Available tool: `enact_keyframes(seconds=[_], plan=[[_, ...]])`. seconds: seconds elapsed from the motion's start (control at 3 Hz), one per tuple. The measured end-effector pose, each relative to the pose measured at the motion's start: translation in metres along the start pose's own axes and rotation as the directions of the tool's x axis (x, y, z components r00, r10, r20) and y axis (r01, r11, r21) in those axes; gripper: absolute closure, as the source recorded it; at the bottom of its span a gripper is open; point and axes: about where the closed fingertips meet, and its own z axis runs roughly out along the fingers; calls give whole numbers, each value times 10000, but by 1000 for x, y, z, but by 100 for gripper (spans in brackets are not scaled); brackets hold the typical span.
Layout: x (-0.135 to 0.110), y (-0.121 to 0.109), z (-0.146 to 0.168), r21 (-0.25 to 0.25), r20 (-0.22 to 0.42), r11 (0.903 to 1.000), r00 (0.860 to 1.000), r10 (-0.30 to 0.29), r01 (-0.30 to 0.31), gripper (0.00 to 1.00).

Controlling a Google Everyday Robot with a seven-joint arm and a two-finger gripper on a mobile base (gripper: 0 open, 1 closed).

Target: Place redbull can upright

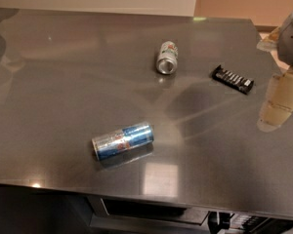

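The redbull can (122, 140), slim and blue-and-silver with small red marks, lies on its side on the grey countertop (63, 91), left of centre near the front edge. My gripper (277, 106) is at the right edge of the view, raised above the counter and far to the right of the can. It holds nothing that I can see.
A shorter silver can with green-red marks (167, 57) lies on its side at the back centre. A black snack bar packet (233, 79) lies to its right. The counter's front edge (136, 191) runs along the bottom, with dark space below. A pale wall stands behind.
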Motion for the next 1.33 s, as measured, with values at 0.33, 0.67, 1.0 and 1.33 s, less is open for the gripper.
enact_keyframes(seconds=[0.33,0.67,1.0,1.33], plan=[[0,0,0,2,1,10000,10000,0,0,0],[-20,2,3,-221,-134,9995,9996,-246,243,0],[-63,7,20,-718,-28,9939,9964,-843,839,0],[-100,16,46,-1235,160,9814,9891,-1462,1471,0]])
